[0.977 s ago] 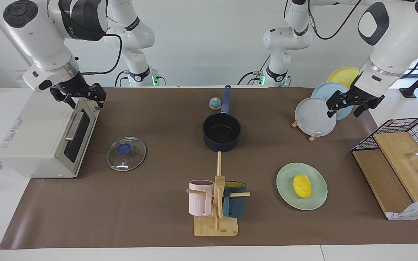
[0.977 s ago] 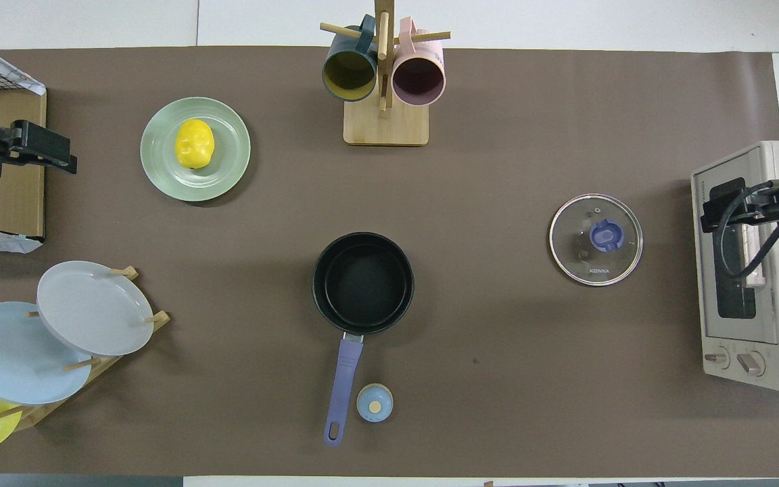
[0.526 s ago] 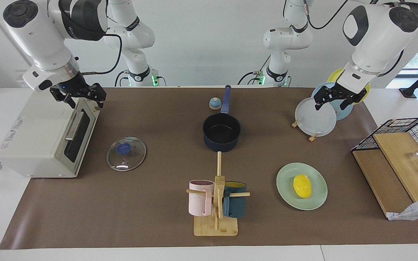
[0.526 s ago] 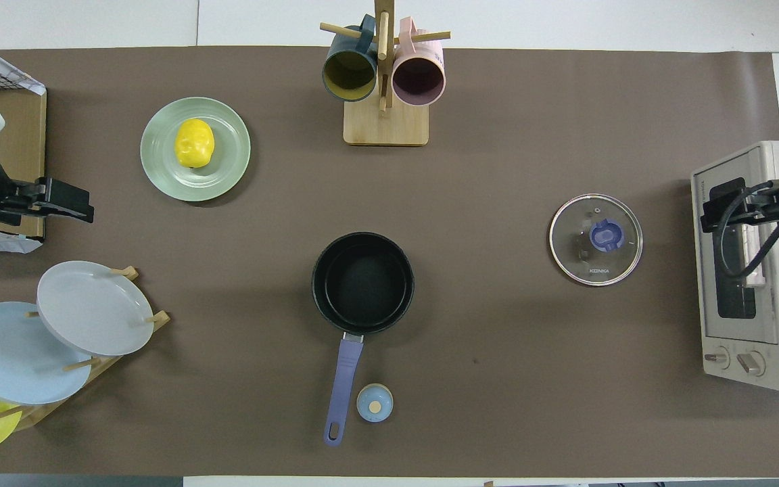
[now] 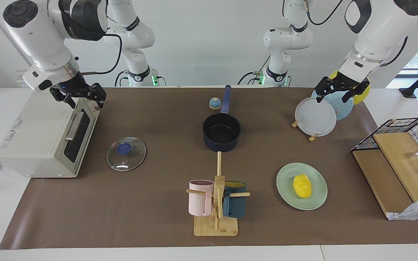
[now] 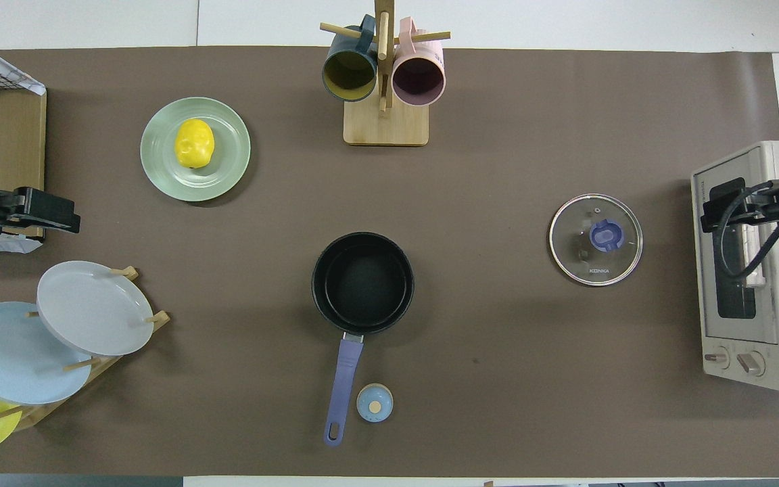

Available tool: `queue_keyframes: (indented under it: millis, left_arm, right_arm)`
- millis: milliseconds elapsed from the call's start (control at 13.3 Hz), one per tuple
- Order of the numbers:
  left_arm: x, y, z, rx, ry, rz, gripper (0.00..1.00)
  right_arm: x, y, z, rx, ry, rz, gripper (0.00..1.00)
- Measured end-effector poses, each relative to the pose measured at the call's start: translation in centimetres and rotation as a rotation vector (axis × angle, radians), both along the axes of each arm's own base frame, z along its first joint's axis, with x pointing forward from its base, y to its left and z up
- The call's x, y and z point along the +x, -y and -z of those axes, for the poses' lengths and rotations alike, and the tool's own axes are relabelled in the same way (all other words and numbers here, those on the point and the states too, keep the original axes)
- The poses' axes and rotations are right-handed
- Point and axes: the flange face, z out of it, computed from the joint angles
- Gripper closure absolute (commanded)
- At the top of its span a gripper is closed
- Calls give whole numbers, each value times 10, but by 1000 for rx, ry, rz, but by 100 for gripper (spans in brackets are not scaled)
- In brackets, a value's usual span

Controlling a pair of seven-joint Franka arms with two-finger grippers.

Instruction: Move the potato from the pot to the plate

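Since a second ago, left gripper (image 5: 341, 91) has drawn up and back toward the robots; it now hangs in the air over the plate rack (image 5: 312, 136) at the left arm's end of the table, fingers spread, nothing between them. Nothing else has shifted.

Right gripper (image 5: 80, 95) hovers over the top front edge of the toaster oven (image 5: 31, 139), fingers spread, empty; that arm waits.

Potato (image 5: 302, 186), bright yellow, lies on the mint-green plate (image 5: 285, 188), a little off centre. The plate sits farther from the robots than the pot and toward the left arm's end.

Pot (image 5: 221, 132) stands mid-table, black inside bare, its blue handle pointing toward the robots. Small blue bell (image 5: 214, 103) sits just beside the handle.

Glass lid (image 5: 126, 153) lies flat between the pot and the toaster oven, apart from both.

Mug stand (image 5: 216, 210) with a pink mug (image 5: 199, 197) and a teal mug (image 5: 235, 204) is farther from the robots than the pot.
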Motion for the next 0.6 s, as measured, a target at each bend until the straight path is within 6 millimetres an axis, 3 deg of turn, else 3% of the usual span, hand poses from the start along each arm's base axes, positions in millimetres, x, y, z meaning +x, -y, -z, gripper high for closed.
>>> queue_keyframes:
  millis: [601]
  left_arm:
    - [-1,3,1,3,-10,5,0]
  right_arm:
    - [0,-1,-1,0,2,-1,0]
